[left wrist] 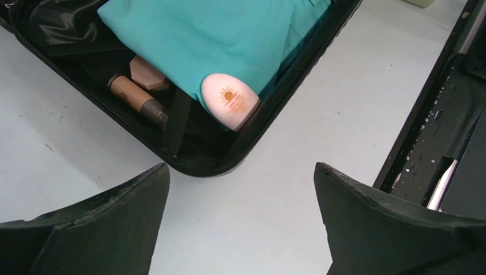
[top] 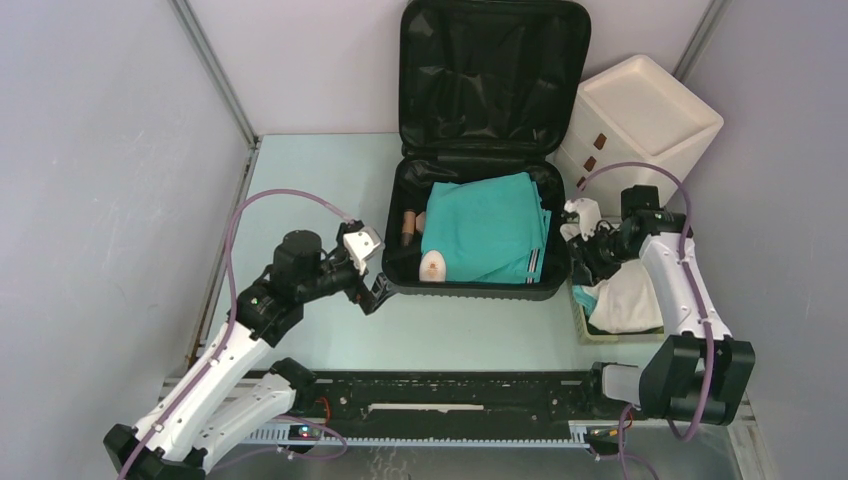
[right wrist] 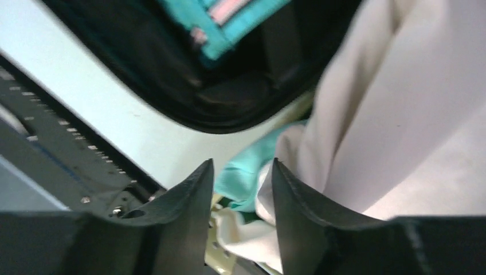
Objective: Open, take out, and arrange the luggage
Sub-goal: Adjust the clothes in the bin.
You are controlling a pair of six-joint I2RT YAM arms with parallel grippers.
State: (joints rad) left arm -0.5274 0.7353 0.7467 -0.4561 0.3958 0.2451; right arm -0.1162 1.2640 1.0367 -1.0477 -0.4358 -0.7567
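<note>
at the back middle of the table [top: 330, 180], the luggage [top: 490, 70] lies open with its lid upright and teal cloth [top: 485, 225] inside. the left gripper [left wrist: 242, 172] gapes wide and empty near its front left corner. the right gripper [right wrist: 242, 166] has jaws narrowly apart over white cloth [right wrist: 401, 114]; whether it pinches the cloth cannot be told.

Teal cloth [top: 487, 228] hides most of the luggage [top: 490, 75] floor beneath it.

Pale table [top: 330, 180]: open black suitcase [top: 470, 290] just ahead of the left gripper [top: 377, 291]. White drawer box [top: 640, 120] stands beyond the right gripper [top: 588, 268], with a basket [top: 582, 320] beneath that gripper.
</note>
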